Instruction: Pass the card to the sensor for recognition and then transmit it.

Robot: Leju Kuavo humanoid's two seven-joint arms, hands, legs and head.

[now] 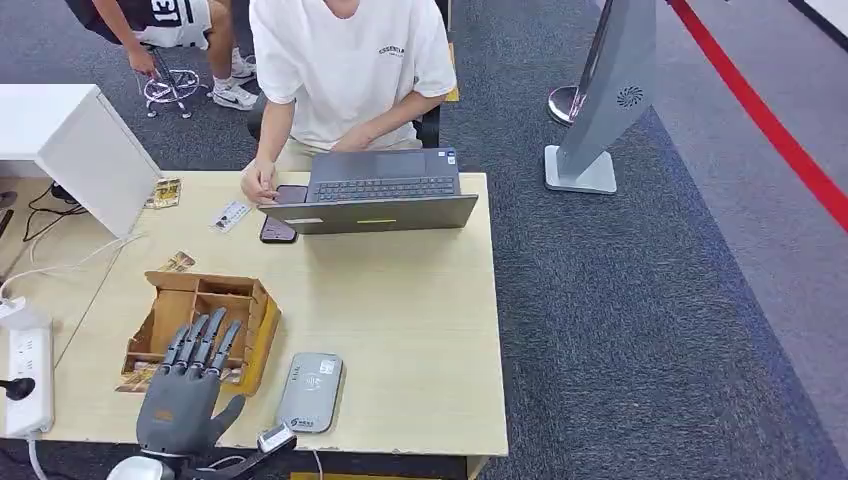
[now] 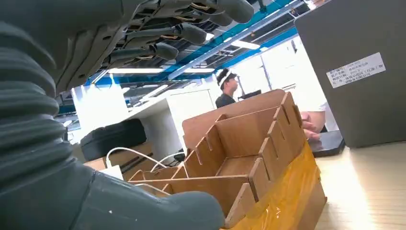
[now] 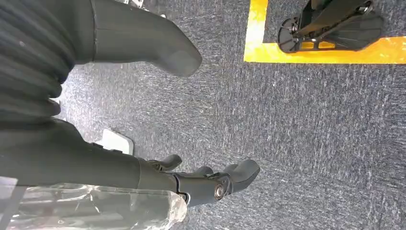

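Left hand (image 1: 186, 392) hovers over the near-left corner of the light wooden table (image 1: 400, 320), palm down, fingers spread and stretched forward, holding nothing; its fingertips (image 1: 205, 335) lie over the near edge of the wooden divider box (image 1: 203, 328). From the left wrist view the same hand (image 2: 143, 57) hangs just above that box (image 2: 249, 158), whose slotted partitions form several open compartments and whose side is wrapped in yellow tape. Just beside the box, on the robot's right, a flat grey card sensor (image 1: 310, 391) lies on the table near the front edge. Right hand (image 3: 158, 110) hangs over grey carpet, thumb and fingers apart and curled loosely around nothing. On the far left a white power strip (image 1: 28, 380) sits at the table's edge with cables trailing from it. Further back, small printed cards (image 1: 177, 262) lie beyond the box, and another light-coloured card (image 1: 231, 215) lies near the table's far side, well apart from both the sensor and the hand; which of them is the task's card I cannot tell. A white panel (image 1: 95, 155) stands at the far left. At the far edge a grey laptop (image 1: 380, 195) is open toward a person (image 1: 345, 70) in a white shirt, whose hand rests on a dark phone (image 1: 280, 210) beside it. Beyond the table a grey stand (image 1: 600, 110) rises from the carpet.
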